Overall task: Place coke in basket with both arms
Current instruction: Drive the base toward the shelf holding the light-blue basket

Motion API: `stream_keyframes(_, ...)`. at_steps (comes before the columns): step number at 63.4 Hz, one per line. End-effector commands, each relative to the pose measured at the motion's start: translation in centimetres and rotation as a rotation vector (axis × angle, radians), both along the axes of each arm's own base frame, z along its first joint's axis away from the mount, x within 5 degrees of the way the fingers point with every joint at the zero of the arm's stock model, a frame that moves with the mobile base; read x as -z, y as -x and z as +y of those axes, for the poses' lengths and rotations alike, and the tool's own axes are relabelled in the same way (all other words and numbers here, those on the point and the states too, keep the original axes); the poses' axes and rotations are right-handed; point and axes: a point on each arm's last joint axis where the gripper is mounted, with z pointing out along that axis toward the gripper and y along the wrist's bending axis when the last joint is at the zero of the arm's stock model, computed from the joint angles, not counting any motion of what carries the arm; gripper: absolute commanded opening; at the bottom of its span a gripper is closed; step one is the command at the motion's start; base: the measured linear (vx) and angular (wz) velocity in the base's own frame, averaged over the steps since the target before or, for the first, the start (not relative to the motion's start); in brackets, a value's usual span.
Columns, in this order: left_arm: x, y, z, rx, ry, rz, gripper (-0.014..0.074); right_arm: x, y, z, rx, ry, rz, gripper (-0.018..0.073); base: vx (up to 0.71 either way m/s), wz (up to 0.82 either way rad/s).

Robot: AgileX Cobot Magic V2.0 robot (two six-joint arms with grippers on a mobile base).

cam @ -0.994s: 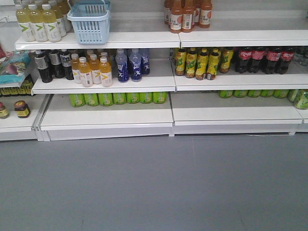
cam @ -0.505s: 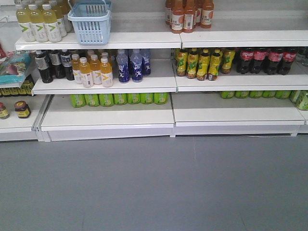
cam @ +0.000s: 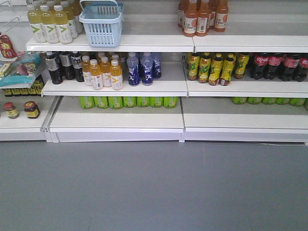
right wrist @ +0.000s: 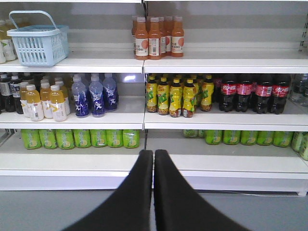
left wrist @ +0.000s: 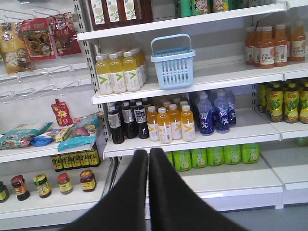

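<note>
The light blue basket [cam: 101,24] stands on the top shelf at the left, beside pale yellow bottles [cam: 48,24]; it also shows in the left wrist view as the basket [left wrist: 173,65] and in the right wrist view as the basket [right wrist: 38,41]. No coke can is in view. My left gripper [left wrist: 148,153] is shut with nothing in it, held in the air well short of the shelves. Likewise my right gripper [right wrist: 153,153] is shut and empty, above the grey floor in front of the bottom shelf. Neither arm shows in the front view.
Dark cola bottles with red labels [cam: 279,65] stand on the middle shelf at the right, next to yellow-green bottles [cam: 216,67]. Orange bottles [cam: 202,17] are on top, green cans [cam: 127,101] at the bottom. Jars [left wrist: 48,184] and hanging packets [left wrist: 33,38] fill the left rack. Grey floor [cam: 154,187] lies in front.
The whole shelf scene has slid rightward and slightly down in the front view, bringing more of the left rack into sight. No object on the shelves has moved.
</note>
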Motion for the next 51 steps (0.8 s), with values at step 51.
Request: stream_keyframes(51,-0.6,0.16,-0.14,0.017,-0.001,-0.085,-0.0006,-0.22,0.04,-0.1,0.01,0.009,-0.072,-0.0005,0.13,0.03)
